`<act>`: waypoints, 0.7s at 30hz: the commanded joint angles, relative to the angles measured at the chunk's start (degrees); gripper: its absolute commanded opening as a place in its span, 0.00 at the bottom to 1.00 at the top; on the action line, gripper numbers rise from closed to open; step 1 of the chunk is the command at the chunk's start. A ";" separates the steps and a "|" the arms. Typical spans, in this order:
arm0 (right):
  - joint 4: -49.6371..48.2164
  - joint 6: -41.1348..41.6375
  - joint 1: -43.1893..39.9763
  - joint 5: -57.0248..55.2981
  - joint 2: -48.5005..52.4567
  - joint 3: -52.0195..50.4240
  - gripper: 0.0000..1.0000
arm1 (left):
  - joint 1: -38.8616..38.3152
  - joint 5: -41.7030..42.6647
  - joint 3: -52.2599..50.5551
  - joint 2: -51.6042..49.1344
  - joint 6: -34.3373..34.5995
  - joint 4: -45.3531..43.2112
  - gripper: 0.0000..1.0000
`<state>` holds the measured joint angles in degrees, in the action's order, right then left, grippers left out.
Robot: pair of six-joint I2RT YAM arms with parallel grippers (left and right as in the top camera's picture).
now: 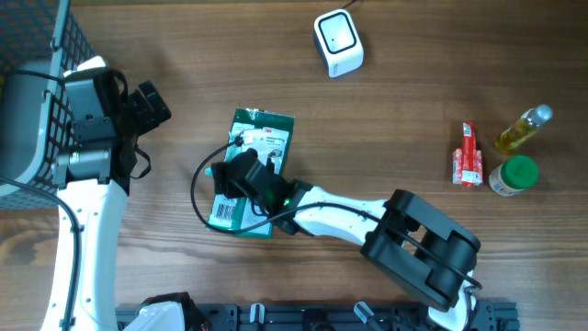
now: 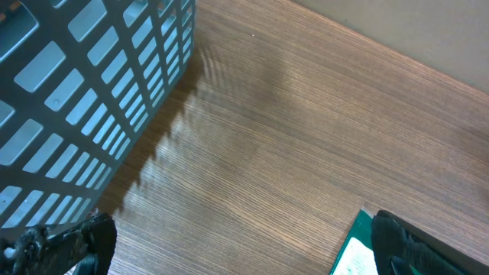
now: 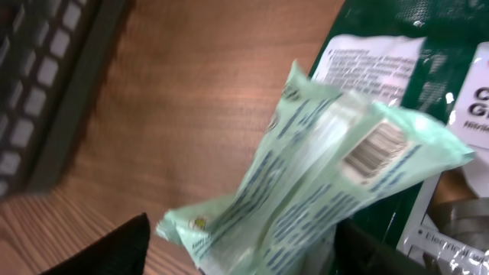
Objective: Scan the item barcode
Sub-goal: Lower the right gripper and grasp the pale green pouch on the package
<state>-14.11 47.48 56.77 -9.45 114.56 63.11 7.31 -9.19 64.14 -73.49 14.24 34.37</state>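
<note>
The right gripper (image 3: 244, 256) sits with jaws wide around the pale green packet (image 3: 306, 198) left of centre, perhaps not yet gripping, so it should pinch firmly and keep the barcode (image 3: 374, 149) uncovered for the far scanner (image 1: 338, 41); the left gripper (image 2: 241, 256) gapes idle.

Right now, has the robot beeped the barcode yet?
Not yet, it looks just begun. In hand: the light green packet sits between the fingers of the right gripper; gripped or not, I cannot tell. Still to do: carrying it to the white scanner and showing its barcode. The left gripper hangs open.
</note>
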 commanded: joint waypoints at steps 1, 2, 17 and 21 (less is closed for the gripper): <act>0.24 8.55 -1.95 -1.70 1.62 -0.24 0.71 | 0.33 -0.52 0.44 -0.02 -0.50 -0.20 1.00; 0.83 9.64 -2.32 -1.73 1.66 -0.24 0.72 | 0.33 -0.52 0.44 -0.02 -0.50 -0.22 1.00; 2.49 12.76 -3.02 1.99 5.62 -0.24 0.22 | 0.33 -0.52 0.44 -0.02 -0.50 -0.20 1.00; 2.73 9.01 -4.26 1.99 2.16 -0.24 0.04 | 0.33 -0.52 0.44 -0.02 -0.50 -0.20 1.00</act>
<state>-13.13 60.20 53.67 -7.73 117.32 63.53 7.31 -9.19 64.14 -73.49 14.24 34.35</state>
